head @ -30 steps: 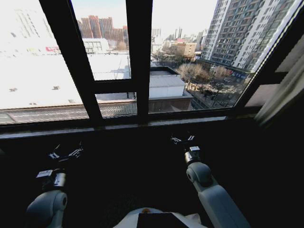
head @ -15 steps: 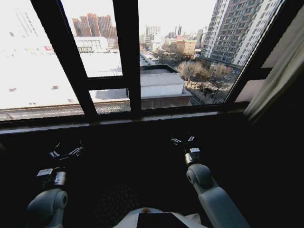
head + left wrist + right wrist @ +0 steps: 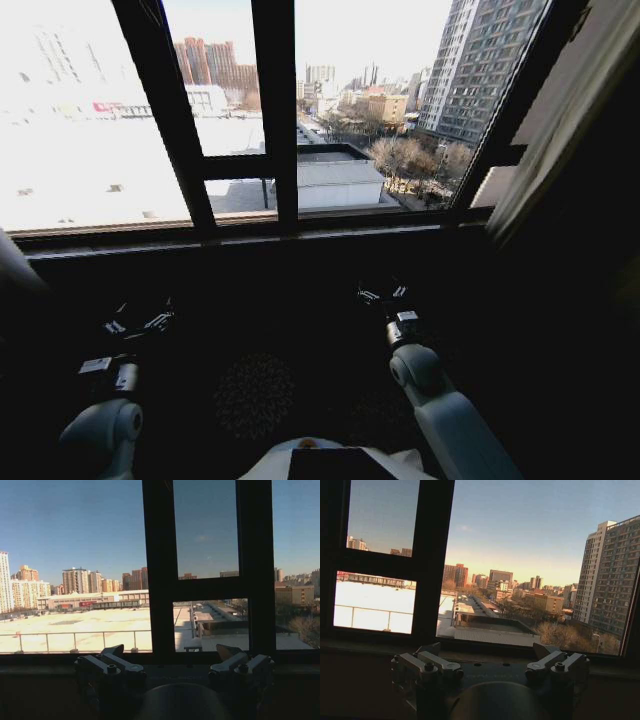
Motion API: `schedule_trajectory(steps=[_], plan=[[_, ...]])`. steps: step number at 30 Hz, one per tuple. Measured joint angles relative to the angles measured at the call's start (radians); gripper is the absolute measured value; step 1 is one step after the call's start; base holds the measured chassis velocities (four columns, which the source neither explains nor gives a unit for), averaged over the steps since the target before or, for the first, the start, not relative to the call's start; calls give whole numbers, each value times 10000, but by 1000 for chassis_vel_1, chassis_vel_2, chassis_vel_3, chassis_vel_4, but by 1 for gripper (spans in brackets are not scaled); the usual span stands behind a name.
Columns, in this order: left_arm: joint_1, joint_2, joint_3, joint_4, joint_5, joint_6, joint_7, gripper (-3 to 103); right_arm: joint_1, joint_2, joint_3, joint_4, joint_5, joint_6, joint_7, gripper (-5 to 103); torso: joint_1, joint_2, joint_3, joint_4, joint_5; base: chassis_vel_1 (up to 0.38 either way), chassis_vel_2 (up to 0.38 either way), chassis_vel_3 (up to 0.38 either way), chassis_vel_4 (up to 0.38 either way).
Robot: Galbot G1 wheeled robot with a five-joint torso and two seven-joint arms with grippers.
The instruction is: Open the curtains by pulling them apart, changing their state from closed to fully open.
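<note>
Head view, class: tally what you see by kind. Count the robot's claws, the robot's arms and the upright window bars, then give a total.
Claws: 2 (left claw, right claw)
Arms: 2 (left arm, right arm)
Upright window bars: 3
Total: 7

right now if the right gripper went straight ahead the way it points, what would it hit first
Probably the dark wall under the sill, or the window glass just above it; depth is hard to judge. The right gripper is open and empty, and nothing hangs in between; the curtain sits off to the right.
</note>
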Motion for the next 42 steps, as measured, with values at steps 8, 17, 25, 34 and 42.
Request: schedule_trajectory(steps=[8,17,25,34,42], plan=[[2,-39,43,0,36,-48,14,100,-50,-11,13,32,7,-50,1,100,27,-17,11,0,3,-54,14,58,-17],[57,-28,43,60,39,-261,18,100,-47,52,-23,15,-70,0,4,100,6,-5,3,1,3,-47,-82,57,68],[80,-13,32,184,-13,-454,18,100,-73,107,-87,10,-214,72,-6,100,10,-7,5,1,5,-17,-24,25,41],[108,-69,58,186,-122,-412,17,100,-145,73,-64,98,-232,90,-6,100,10,-7,5,0,3,0,0,0,0],[11,-81,71,186,-129,-392,22,100,-104,41,-42,45,-205,91,0,100,11,-7,5,1,4,11,13,21,13]])
